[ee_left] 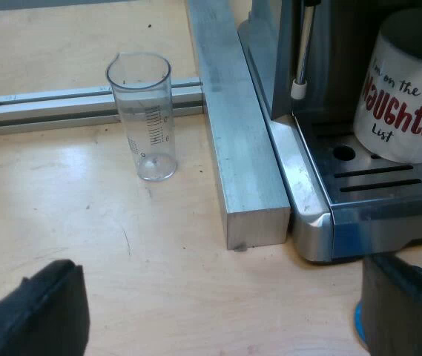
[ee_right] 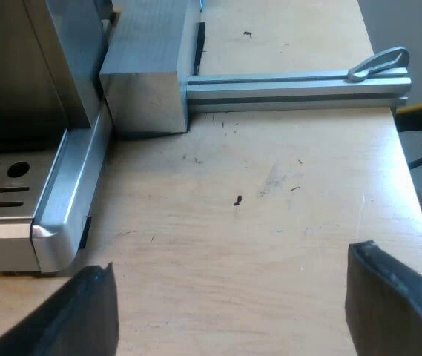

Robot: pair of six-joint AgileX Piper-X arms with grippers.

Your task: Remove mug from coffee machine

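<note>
A white mug [ee_left: 403,104] with red "Naughty List" lettering stands on the drip tray [ee_left: 388,182] of the steel espresso machine [ee_left: 322,215], under its front. My left gripper [ee_left: 225,311] hovers open above the wooden table, short of the machine's corner, with nothing between its black fingers [ee_left: 36,315]. My right gripper [ee_right: 233,319] is open too, over bare wood beside the machine's other corner [ee_right: 55,222]; its fingers [ee_right: 396,304] hold nothing. The mug stands apart from both grippers.
A clear measuring glass [ee_left: 145,115] stands upright on the table near a thick metal block [ee_left: 233,148] along the machine's side. Aluminium rails [ee_left: 84,104] [ee_right: 292,87] cross the table. Something blue [ee_left: 360,326] peeks out beside my left gripper's right finger. The table edge [ee_right: 411,185] lies near.
</note>
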